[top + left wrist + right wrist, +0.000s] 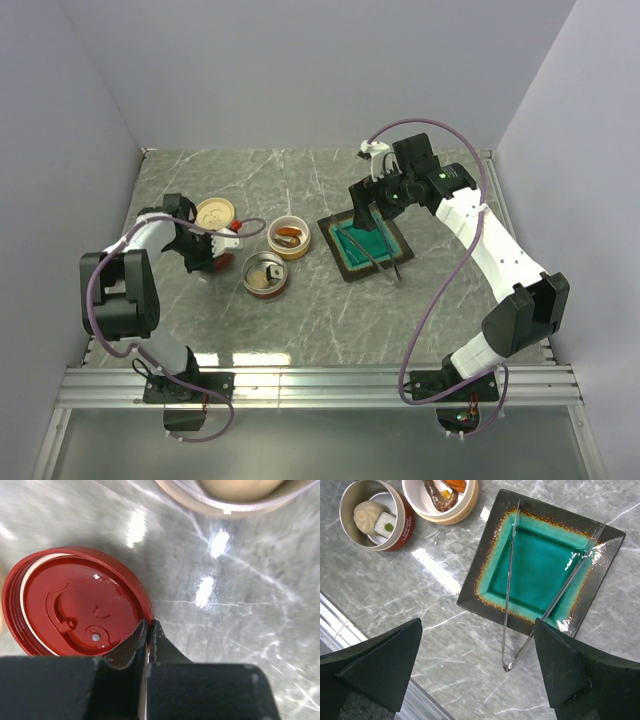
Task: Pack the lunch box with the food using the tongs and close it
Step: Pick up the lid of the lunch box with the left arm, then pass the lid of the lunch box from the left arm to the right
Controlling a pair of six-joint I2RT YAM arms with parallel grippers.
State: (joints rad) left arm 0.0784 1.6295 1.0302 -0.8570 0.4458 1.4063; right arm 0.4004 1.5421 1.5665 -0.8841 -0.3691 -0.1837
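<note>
A grey marbled worktop (300, 320) is carrying everything. Near the worktop's left side the left gripper is holding a red lid (75, 605), a tan round piece (215, 213) just behind it. A steel tin (405, 527) and a cream bowl (460, 512) are standing mid-worktop. A square teal tray (470, 592) is sitting to the right, with tongs (509, 580) lying across it.

Bright overhead light w/ glare on table (210, 590) & red lid (75, 610); left-wrist view soft, others sharp.

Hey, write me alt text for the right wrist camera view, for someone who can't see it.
Metal tongs lie spread across a square teal tray, joined end just past its near edge, with the open right gripper above them. A red tin and a cream bowl, both holding food, sit at upper left.
</note>
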